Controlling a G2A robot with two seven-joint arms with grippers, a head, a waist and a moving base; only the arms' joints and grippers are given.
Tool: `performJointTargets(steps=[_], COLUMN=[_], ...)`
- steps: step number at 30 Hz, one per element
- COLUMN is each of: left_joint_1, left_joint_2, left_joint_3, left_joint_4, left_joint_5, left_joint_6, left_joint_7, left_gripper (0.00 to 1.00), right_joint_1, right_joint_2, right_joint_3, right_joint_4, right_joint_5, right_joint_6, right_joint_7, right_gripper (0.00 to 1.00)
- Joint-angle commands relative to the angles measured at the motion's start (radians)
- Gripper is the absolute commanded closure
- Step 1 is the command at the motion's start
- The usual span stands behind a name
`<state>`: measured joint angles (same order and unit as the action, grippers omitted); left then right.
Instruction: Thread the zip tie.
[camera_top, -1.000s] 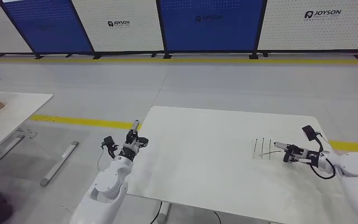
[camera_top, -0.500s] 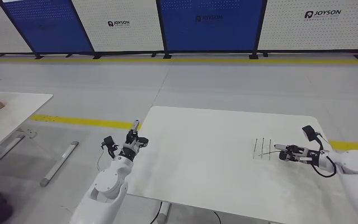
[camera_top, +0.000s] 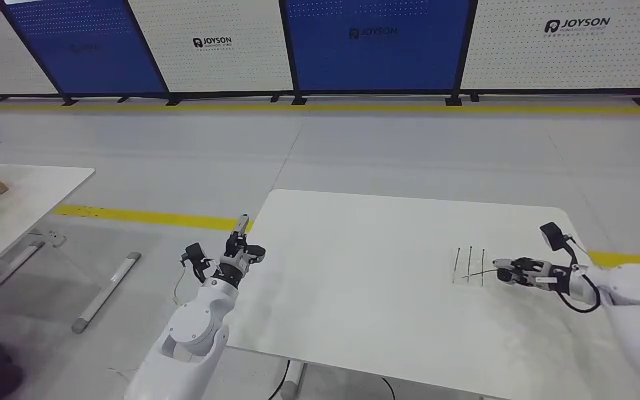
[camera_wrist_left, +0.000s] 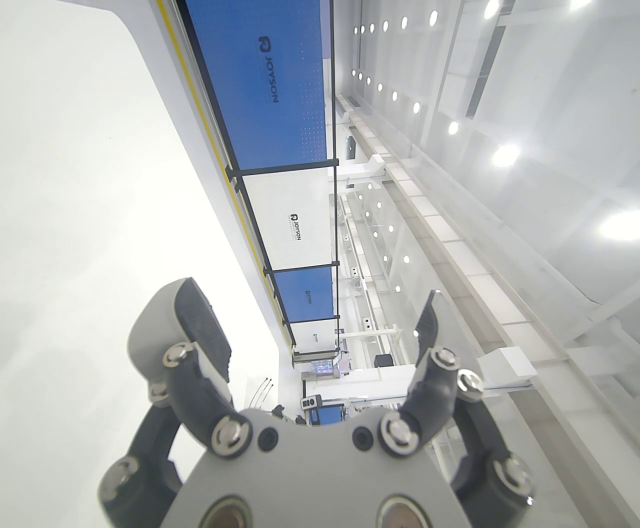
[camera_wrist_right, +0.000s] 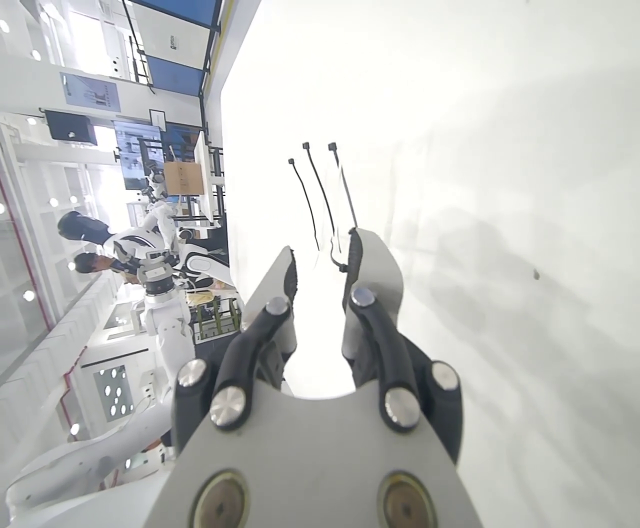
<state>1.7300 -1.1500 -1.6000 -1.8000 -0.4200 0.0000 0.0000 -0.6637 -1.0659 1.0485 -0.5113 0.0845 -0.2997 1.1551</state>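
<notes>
Top view: table (camera_top: 380, 250) bearing three zip ties (camera_top: 470, 262) in a row near its right end, with a crosswise zip tie (camera_top: 484, 271) over them. The right pincer (camera_top: 502, 267) is just beside it; the left pincer (camera_top: 242, 228) is well apart, at the opposite edge.

Left wrist view: left pincer (camera_wrist_left: 310, 300) — jaws wide apart, empty.

Right wrist view: right pincer (camera_wrist_right: 321, 242) — jaws part open, gripping nothing; crosswise zip tie (camera_wrist_right: 336, 255) by one finger. Best centre the strap between the pads, low to the table, before closing.

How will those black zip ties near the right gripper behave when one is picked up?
Probably floppy: the zip ties are thin strips, and some curve as they lie on the table. Likely very light, so a nudge from the open right gripper could slide one. Lying flat, they may be hard to pinch up.
</notes>
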Motion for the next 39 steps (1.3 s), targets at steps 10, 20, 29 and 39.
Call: performJointTargets(steps=[10,20,29,39], left_joint_1=[0.0,0.0,0.0,0.0], left_joint_2=[0.0,0.0,0.0,0.0], left_joint_3=[0.0,0.0,0.0,0.0], left_joint_4=[0.0,0.0,0.0,0.0], left_joint_5=[0.0,0.0,0.0,0.0], left_joint_6=[0.0,0.0,0.0,0.0], left_joint_7=[0.0,0.0,0.0,0.0], left_gripper=[0.0,0.0,0.0,0.0], right_joint_1=[0.024,-0.044,-0.323,-0.366], right_joint_2=[-0.012,0.028,0.11,0.117], right_joint_3=[-0.011,0.071,0.336,0.369], right_joint_4=[0.051,-0.064,-0.48,-0.526], right_joint_5=[0.003,0.065,0.199,0.188], right_joint_6=[-0.023,-0.04,-0.04,-0.04], right_joint_7=[0.016,0.082,0.195,0.23], right_gripper=[1.0,1.0,1.0,1.0])
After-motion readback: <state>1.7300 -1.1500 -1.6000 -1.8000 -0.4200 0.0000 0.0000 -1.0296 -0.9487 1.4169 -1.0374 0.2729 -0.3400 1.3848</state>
